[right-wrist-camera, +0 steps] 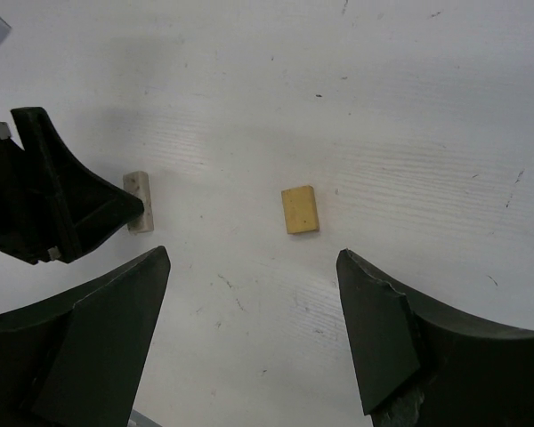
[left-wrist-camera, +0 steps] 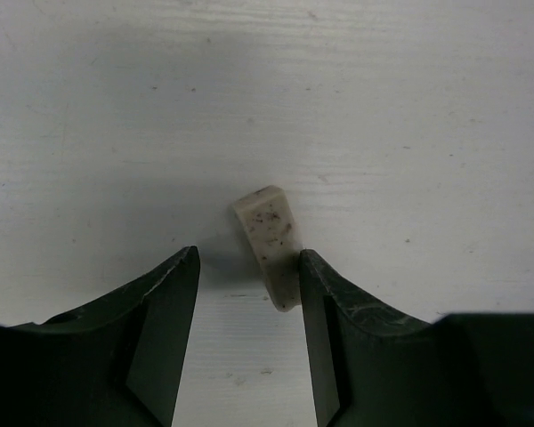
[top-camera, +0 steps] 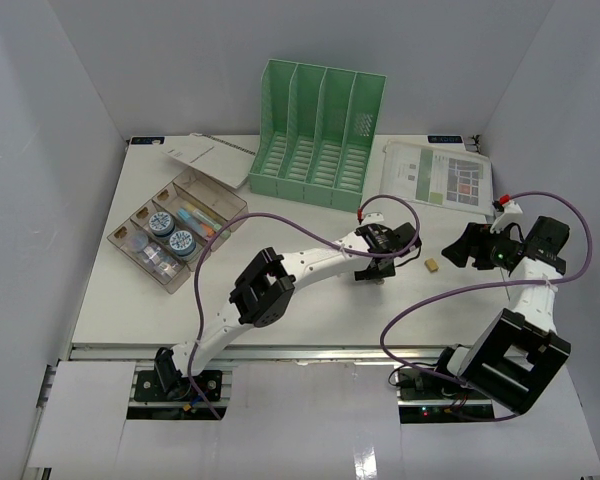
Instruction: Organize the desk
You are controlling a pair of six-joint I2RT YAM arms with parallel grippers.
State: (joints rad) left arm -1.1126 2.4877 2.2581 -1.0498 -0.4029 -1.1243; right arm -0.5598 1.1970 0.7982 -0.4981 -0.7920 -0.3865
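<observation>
- Your left hand (left-wrist-camera: 249, 256) stands partly open around a small white block (left-wrist-camera: 269, 231); one finger touches it, the other stands apart.
- Your right hand (right-wrist-camera: 254, 258) gapes wide above a yellow block (right-wrist-camera: 300, 209), near the right edge of the tabletop (top-camera: 130, 290).
- The tabletop spreads beneath both arms, its metal rail along the near edge.
- The printed sheet (top-camera: 438, 175) lies at the far right corner; its print is too small to read.
</observation>
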